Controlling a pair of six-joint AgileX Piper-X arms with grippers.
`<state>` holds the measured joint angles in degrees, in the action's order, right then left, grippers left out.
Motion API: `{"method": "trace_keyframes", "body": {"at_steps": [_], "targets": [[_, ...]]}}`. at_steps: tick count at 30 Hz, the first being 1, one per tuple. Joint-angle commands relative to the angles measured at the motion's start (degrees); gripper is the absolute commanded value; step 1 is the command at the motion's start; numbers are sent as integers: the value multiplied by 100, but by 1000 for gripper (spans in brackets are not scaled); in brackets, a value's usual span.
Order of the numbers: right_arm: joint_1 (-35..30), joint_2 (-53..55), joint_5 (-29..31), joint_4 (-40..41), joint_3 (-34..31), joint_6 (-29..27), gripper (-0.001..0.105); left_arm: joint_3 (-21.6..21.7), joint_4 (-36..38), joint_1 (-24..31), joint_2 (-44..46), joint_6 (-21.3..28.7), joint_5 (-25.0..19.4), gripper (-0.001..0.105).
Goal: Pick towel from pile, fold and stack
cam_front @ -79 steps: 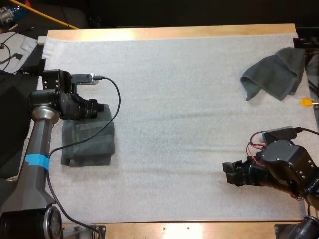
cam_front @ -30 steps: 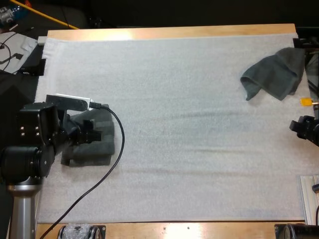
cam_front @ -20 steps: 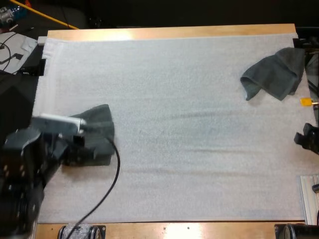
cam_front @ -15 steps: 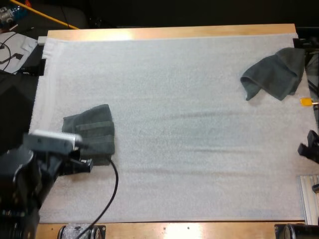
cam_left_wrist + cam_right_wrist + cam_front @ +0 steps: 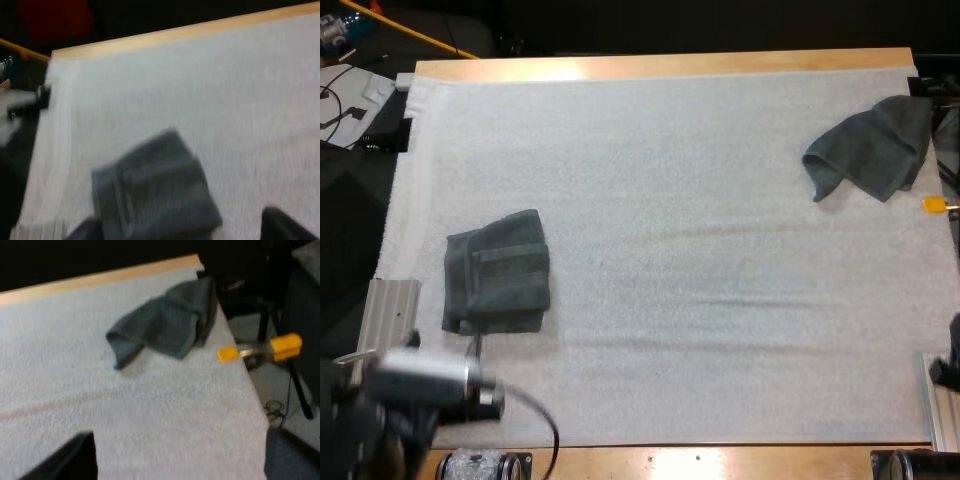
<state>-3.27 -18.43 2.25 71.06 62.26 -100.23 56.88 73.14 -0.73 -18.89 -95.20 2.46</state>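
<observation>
Towels: folded stack (image 5: 496, 270) is lying by the mat's (image 5: 670, 250) left edge, crumpled towel (image 5: 870, 148) is sitting at its far right corner. Both left gripper (image 5: 177, 220) and right gripper (image 5: 180, 447) are hanging wide, empty. Judging next grab: come down on a raised fold, avoid pinching mat.

High camera looks forward and down over the whole counter (image 5: 660, 66); left wrist camera, low and close, shares its folded towel (image 5: 497, 272); right wrist camera, farther back, shares the crumpled towel (image 5: 870, 148)
</observation>
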Motion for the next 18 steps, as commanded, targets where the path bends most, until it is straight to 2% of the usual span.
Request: {"method": "trace_keyframes", "body": {"at_steps": [1, 14, 18], "targets": [[-13, 476, -60, 318, 29, -49, 66, -194, 138, -26, 761, -21, 27, 61], [15, 1976, -139, 923, -46, -39, 66, -321, 1236, -7, 2544, 115, 96, 61], [0, 2205, -136, 961, -98, -30, 66, -331, 1441, -6, 2787, 139, 89, 61]]}}
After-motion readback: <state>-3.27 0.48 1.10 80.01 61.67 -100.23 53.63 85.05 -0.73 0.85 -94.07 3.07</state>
